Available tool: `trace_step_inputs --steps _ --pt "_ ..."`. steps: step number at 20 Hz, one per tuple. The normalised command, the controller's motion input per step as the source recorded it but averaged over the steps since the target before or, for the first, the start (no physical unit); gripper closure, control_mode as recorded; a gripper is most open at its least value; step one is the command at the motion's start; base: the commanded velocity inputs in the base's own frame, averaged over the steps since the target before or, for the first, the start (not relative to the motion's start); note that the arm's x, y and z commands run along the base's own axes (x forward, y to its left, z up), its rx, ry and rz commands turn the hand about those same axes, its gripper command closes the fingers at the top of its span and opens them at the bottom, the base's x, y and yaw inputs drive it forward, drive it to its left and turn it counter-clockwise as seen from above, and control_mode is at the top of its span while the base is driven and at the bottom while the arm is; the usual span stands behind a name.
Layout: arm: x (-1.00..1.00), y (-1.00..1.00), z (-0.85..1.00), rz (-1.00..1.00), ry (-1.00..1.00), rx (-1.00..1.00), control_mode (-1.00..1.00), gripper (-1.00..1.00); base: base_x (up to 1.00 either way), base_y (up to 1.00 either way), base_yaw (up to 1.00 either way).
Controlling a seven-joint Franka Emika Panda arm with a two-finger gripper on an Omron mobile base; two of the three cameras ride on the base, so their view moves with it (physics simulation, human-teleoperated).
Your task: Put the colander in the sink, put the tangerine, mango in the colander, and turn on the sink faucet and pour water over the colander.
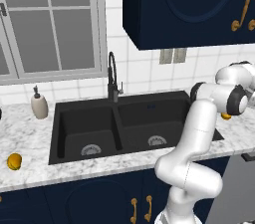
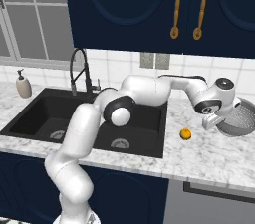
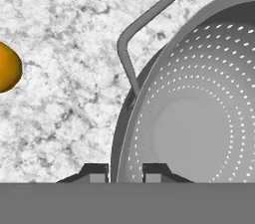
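Nothing done yet; round silver perforated metal colander [image 2: 238, 116] on worktop's right end; gripper [image 3: 125, 172] slightly parted astride rim, grasping nothing; black double-basin sink [image 1: 79, 118] bare.

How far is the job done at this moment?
Nothing looks done: the sink holds nothing. In hand: the gripper is at the colander rim on the counter, one finger on each side. Left: moving it to the sink, adding the tangerine and mango, then running the sink faucet.
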Motion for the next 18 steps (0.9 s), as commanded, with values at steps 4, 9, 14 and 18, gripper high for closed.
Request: trace_step_inputs --steps 4,9,14,18 --pt "-0.61 0.01 0.43 0.00 -0.01 -0.08 -1.00 1.00 0.00 0.00 0.00" --pt "-0.61 0.17 0.43 0.00 0.00 -0.09 -1.00 1.00 0.00 0.00 0.00" --pt "-0.67 0.35 0.40 0.03 0.00 -0.08 -1.00 1.00 0.00 0.00 0.00" --pt "-0.56 0.65 0.31 0.10 0.00 -0.03 -1.00 1.00 0.00 0.00 0.00"
